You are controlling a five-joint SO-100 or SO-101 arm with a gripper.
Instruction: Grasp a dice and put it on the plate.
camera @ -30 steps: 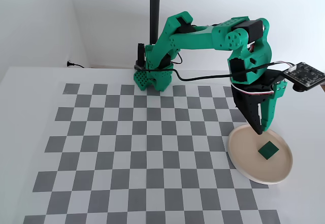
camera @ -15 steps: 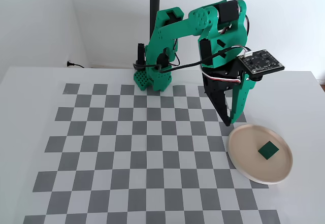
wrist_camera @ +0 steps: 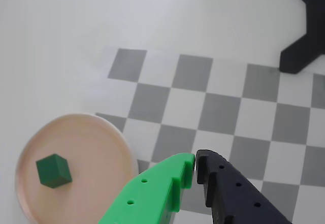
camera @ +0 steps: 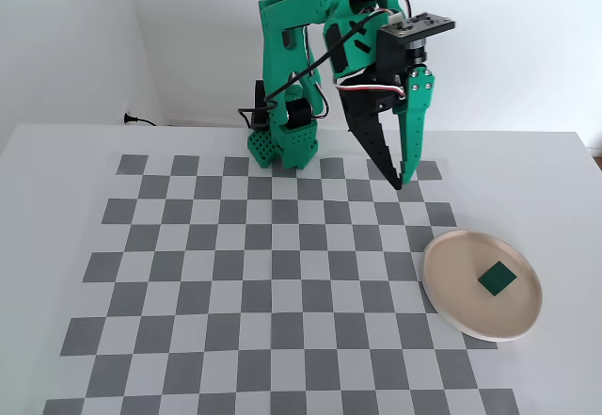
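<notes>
Hand in the wrist view: we find its green and black fingers closed tip to tip, holding nothing. We note the small dark green cube dice resting on the round pale beige-pink plate, left of the fingertips and apart.

Fixed view: the hand hangs raised above the checkerboard desk, well apart from the dice lying on the plate. We judge placement done.

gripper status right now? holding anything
Gripper: closed and empty, fingertips together, raised above the checkerboard. The small dark green cube dice lies apart from it on the round pale beige-pink plate.
</notes>
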